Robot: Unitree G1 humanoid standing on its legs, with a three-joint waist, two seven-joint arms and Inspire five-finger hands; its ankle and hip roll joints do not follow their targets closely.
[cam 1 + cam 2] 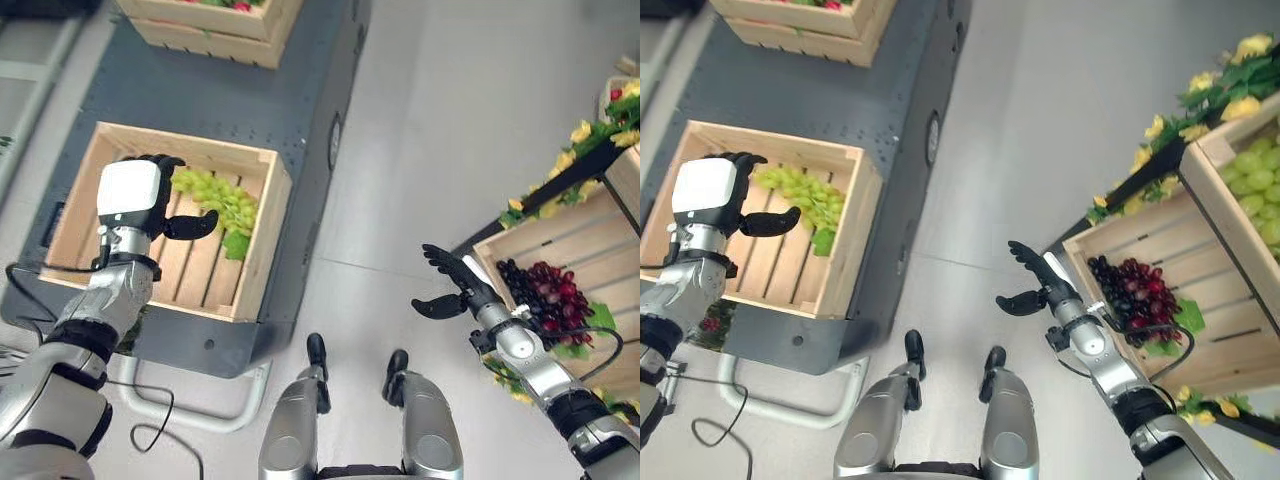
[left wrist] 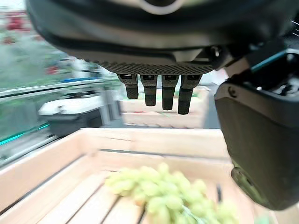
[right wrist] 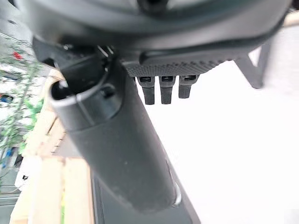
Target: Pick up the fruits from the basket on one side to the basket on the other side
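Grey floor (image 1: 420, 150) between a dark platform (image 1: 200, 90) and a leaf-trimmed stand (image 1: 1160, 165). Left hand (image 1: 135, 195), fingers relaxed and empty, hovers over the left crate (image 1: 262, 215) holding green grapes (image 1: 215, 200). Right hand (image 1: 450, 280), fingers spread and empty, hangs beside the right crate (image 1: 555, 235) containing red grapes (image 1: 548, 290).

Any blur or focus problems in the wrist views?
Left wrist view: green grapes and crate soft and blurred, left robot hand fingers sharper. Right wrist view: right robot hand thumb fairly sharp, background crate slats blurred, floor washed out.
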